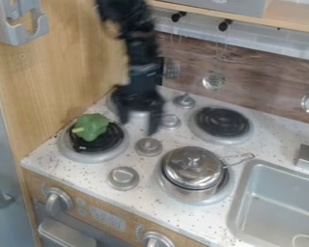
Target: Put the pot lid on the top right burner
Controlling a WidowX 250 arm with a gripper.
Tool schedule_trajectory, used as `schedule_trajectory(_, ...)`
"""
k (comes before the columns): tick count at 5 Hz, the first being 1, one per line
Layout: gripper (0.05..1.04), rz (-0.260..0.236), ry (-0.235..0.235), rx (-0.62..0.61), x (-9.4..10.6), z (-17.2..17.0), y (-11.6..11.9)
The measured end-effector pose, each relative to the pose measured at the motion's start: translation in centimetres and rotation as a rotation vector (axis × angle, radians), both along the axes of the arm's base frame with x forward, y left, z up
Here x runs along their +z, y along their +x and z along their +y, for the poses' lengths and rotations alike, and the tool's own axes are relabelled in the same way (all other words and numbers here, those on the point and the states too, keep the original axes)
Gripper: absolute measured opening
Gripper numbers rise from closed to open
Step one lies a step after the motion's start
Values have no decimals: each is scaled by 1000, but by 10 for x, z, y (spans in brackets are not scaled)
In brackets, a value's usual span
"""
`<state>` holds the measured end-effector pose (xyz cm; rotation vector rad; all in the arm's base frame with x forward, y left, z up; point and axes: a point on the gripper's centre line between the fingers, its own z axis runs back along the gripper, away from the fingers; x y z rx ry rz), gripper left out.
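Across the white, speckled surface (276, 141), you have the grey sink (240, 202) at the right and your black robot arm (143, 72) hanging in from above. Your black two-finger pincer (137, 124) is over the left half, its fingers apart with nothing between them. The shiny silver metal pot (197, 193) sits on the front right burner, and its round silver lid (183, 166) is on top of it. Your top right burner (223, 121) has a black coil. A green toy pepper (91, 126) rests on the front left burner.
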<state>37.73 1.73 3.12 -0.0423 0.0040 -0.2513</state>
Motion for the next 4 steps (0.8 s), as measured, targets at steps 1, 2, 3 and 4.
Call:
schedule_trajectory(1, 998, -21, -12, -108, 1, -36, -3)
schedule_trajectory(2, 998, -45, -10, -212, 3, -68, -6)
schedule_trajectory(3, 998, -51, 5, -255, 2, -82, -8)
schedule_trajectory(4, 998, -58, 19, -248, 0, -82, -7)
